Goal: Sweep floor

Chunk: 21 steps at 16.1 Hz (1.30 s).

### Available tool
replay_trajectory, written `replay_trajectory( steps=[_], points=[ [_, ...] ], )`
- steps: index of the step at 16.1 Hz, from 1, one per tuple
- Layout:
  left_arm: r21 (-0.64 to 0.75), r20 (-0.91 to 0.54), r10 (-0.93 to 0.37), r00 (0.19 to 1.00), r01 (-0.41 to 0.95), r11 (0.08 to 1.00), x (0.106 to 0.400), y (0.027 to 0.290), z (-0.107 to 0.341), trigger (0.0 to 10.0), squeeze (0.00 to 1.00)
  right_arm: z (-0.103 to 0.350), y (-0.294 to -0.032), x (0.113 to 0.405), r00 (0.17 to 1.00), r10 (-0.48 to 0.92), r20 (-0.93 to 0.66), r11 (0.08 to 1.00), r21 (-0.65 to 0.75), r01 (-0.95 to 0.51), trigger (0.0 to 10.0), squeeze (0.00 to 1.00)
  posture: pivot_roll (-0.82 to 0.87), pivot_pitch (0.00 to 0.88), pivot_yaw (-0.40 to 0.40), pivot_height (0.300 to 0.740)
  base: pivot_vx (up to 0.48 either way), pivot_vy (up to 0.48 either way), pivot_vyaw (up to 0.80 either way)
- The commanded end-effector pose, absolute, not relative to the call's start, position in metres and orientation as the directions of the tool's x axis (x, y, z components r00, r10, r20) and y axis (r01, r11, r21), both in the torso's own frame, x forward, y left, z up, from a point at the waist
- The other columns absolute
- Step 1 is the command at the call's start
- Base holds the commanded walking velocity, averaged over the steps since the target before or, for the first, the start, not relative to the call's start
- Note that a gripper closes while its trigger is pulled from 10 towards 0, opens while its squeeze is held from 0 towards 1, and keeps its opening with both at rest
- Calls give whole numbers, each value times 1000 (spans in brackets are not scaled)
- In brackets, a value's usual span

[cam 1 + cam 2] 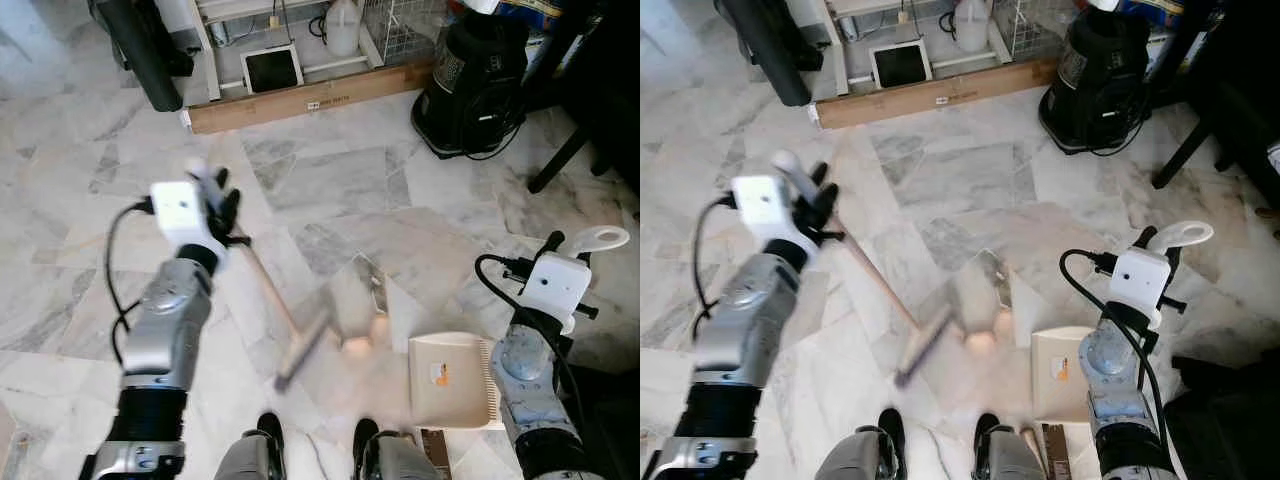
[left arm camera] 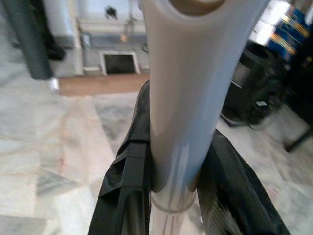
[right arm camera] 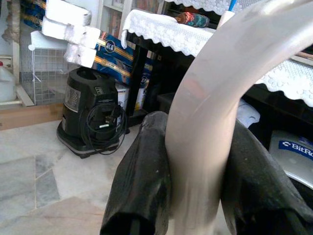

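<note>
Sweeping in hand: left gripper clenches the broom, its head beside debris. Right gripper grasps the dustpan; next, push debris in.

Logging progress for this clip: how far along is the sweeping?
Midway. Left hand grips the broom, its blurred head beside the debris. Right hand holds the dustpan on the floor nearby. The debris is not yet in the pan.
</note>
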<state>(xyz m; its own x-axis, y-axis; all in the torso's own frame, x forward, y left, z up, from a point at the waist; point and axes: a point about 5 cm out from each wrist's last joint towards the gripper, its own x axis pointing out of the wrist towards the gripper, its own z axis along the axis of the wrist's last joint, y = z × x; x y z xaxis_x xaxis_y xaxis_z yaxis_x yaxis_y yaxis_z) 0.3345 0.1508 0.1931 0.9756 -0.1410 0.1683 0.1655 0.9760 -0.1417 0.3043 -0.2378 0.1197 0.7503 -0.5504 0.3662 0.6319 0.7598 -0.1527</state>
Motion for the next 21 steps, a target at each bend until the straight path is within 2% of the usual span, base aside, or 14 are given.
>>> replay_trajectory(
  steps=[1,2,5,10,12,16,17,19,21],
  points=[
    [-142,158,-195,968,217,966,333,143,189,10000,0,118,-240,299,745,-555,370,750,-165,641,10000,0,65,338,32,740,0,0,0],
    [-122,114,-287,951,300,946,332,132,182,10000,0,118,-242,299,743,-559,367,747,-166,644,10000,0,59,325,34,740,0,0,0],
    [-93,67,-409,910,414,905,329,124,174,10000,0,118,-245,301,742,-567,357,744,-165,648,10000,0,59,304,35,740,0,0,0],
    [-20,27,-543,840,543,839,325,134,179,10000,0,121,-246,311,740,-577,346,741,-160,652,10000,0,75,215,34,740,0,0,0],
    [-61,93,-460,883,466,883,332,149,192,10000,0,120,-248,310,736,-581,349,737,-158,657,10000,0,72,203,34,740,0,0,0],
    [47,71,-557,827,555,830,330,156,210,10000,0,118,-250,309,735,-585,343,734,-161,660,10000,0,76,191,37,740,0,0,0],
    [72,75,-547,834,543,837,331,159,213,10000,0,118,-250,310,735,-585,342,734,-161,660,10000,0,74,189,38,740,0,0,0],
    [77,199,-411,890,404,912,342,176,239,10000,0,119,-250,311,734,-585,345,736,-154,659,10000,0,75,185,37,740,0,0,0],
    [62,263,-367,892,364,929,344,172,248,10000,0,119,-249,312,737,-581,344,740,-152,655,10000,0,73,186,37,740,0,0,0]
  ],
)
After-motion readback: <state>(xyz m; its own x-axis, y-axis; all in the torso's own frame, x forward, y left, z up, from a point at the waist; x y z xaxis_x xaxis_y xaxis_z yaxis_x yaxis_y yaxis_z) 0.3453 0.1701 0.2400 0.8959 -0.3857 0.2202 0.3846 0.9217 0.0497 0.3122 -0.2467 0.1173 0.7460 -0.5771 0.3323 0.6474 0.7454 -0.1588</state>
